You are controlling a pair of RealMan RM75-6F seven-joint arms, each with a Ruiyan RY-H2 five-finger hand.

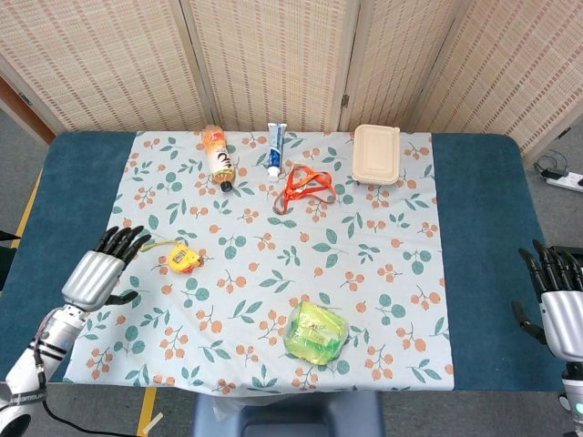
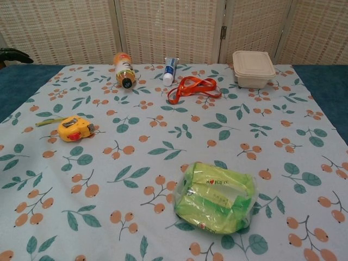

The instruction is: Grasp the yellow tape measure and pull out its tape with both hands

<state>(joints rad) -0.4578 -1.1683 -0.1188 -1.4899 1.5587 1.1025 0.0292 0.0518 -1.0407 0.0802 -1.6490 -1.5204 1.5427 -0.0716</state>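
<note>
The yellow tape measure (image 1: 183,259) (image 2: 74,129) lies on the floral cloth at the left, with a short strip of tape sticking out to its left. My left hand (image 1: 100,269) hovers just left of it, fingers spread and holding nothing; only its fingertips (image 2: 13,54) show at the left edge of the chest view. My right hand (image 1: 557,299) stays off the table's right edge, fingers apart and empty.
A green packet (image 1: 315,332) lies near the front middle. At the back lie an orange bottle (image 1: 219,156), a toothpaste tube (image 1: 275,148), an orange lanyard (image 1: 304,185) and a beige lidded box (image 1: 376,153). The table's blue surface (image 1: 478,228) flanks the cloth.
</note>
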